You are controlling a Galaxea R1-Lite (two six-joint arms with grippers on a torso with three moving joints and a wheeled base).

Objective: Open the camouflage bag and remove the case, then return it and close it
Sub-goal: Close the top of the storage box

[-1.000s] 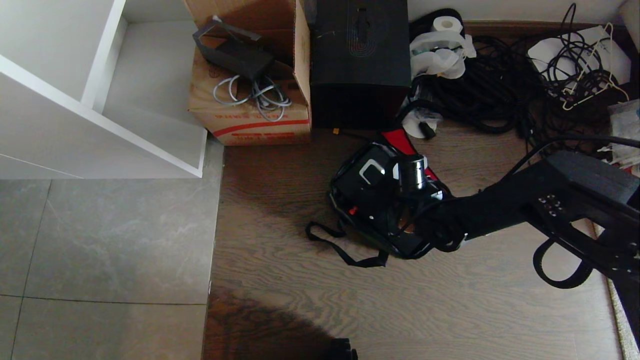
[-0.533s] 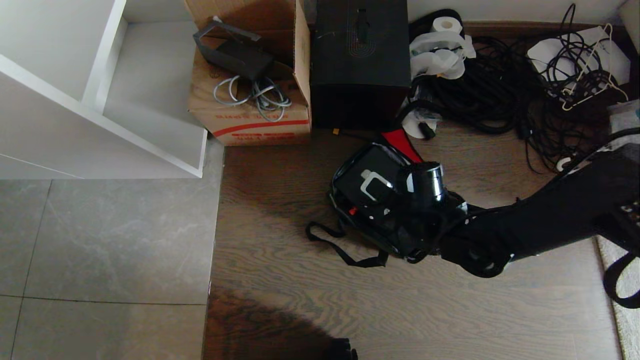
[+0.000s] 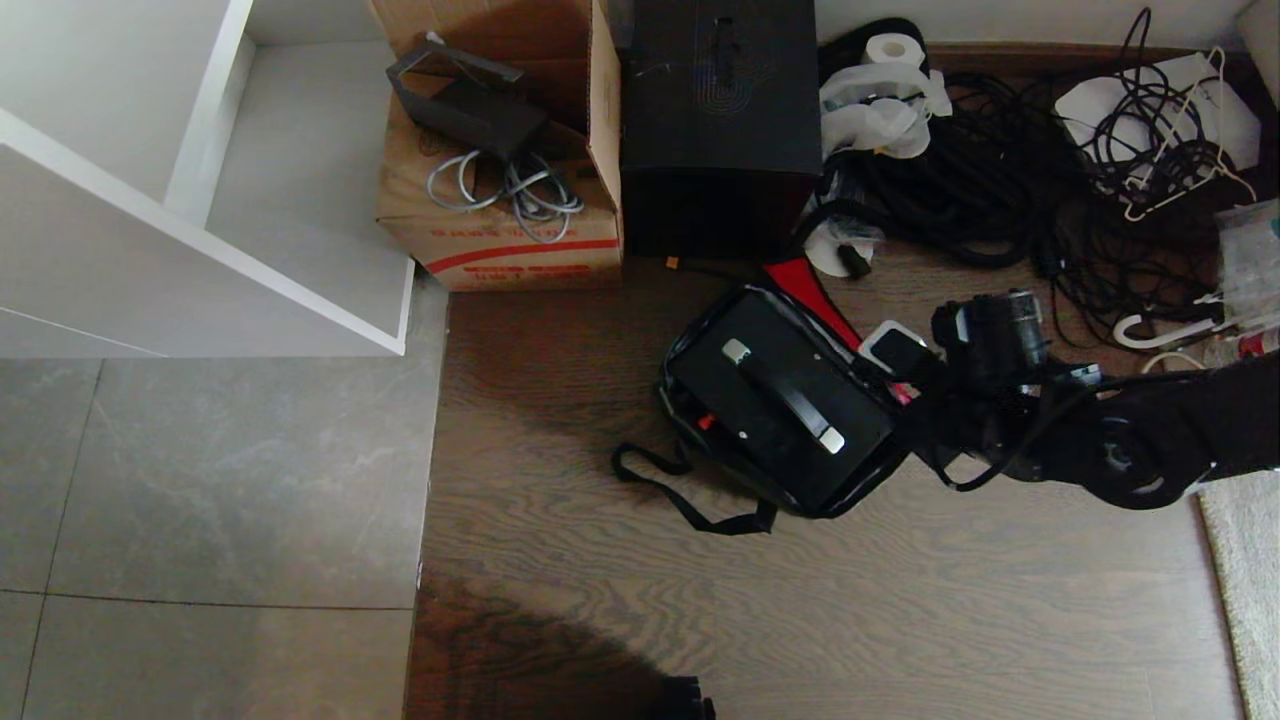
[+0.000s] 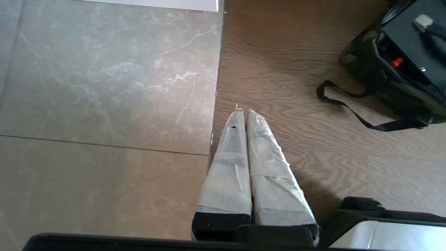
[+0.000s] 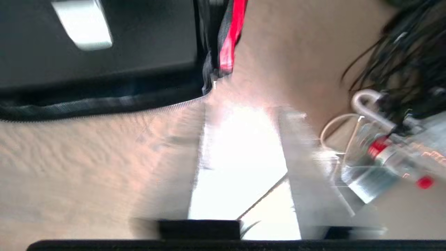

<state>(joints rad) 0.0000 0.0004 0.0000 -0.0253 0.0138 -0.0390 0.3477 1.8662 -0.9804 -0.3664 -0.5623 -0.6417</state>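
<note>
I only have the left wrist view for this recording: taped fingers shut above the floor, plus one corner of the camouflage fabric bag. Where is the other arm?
Observer: In the head view, the right gripper hangs beside the soft camouflage bag, at its right edge near the red flap lining.
Operator: Is it on the flat black hard case?
Observer: No. The case lies inside the open bag, and the gripper is off to its side, not on the handle.
Operator: Which way up is the case?
Observer: Its black bar handle faces up, with both silver end mounts showing.
</note>
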